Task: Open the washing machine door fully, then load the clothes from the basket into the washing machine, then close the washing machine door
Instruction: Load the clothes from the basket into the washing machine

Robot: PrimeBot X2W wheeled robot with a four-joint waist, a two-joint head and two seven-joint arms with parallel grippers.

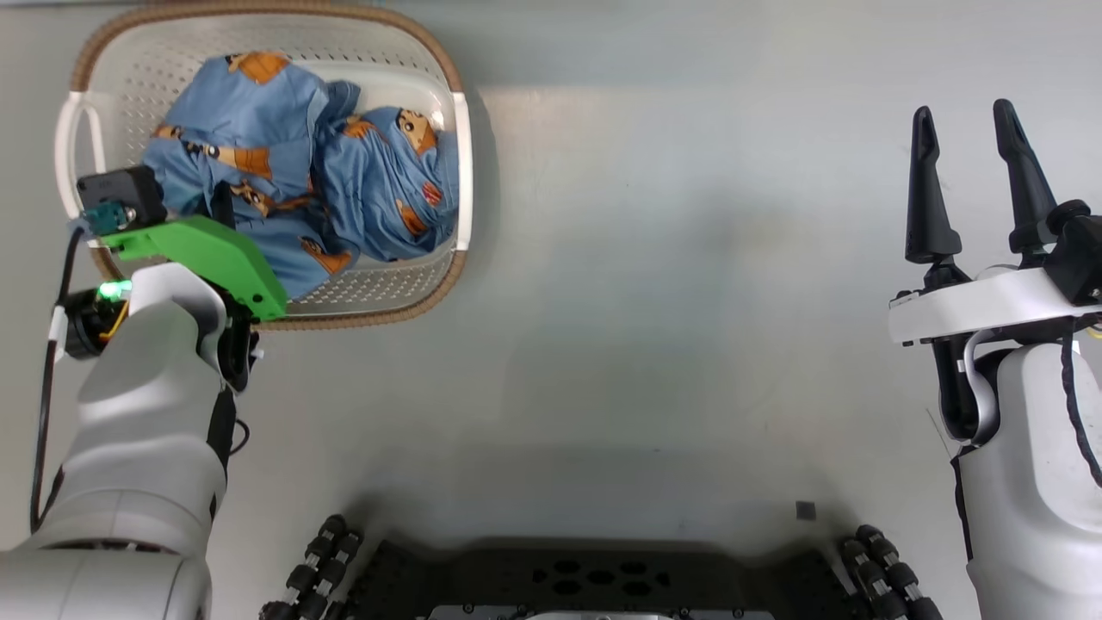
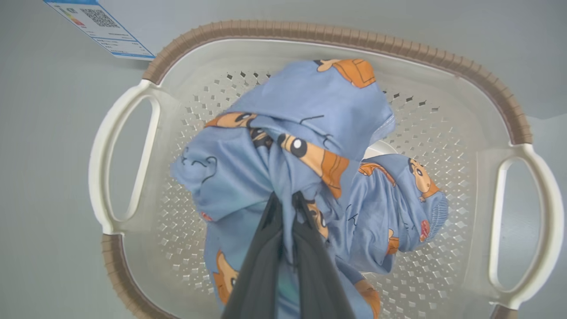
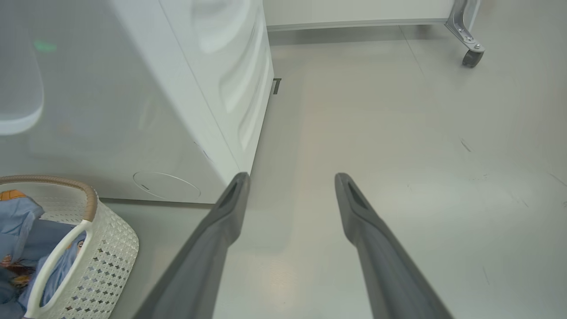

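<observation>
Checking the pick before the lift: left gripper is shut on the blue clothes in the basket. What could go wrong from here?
1. The left gripper pinches just a small fold of the clothes; it may slip out on the lift.
2. The neighbouring garment lies against the gripped one, so it could drag along and drop outside the basket.

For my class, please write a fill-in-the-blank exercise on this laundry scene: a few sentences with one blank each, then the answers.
1. The left gripper is ____ on a fold of the clothes.
2. The clothes are in the basket, whose woven rim is ____ in colour.
3. The right gripper is ____ and holds nothing, above the floor.
Missing words: shut; brown; open.
</observation>
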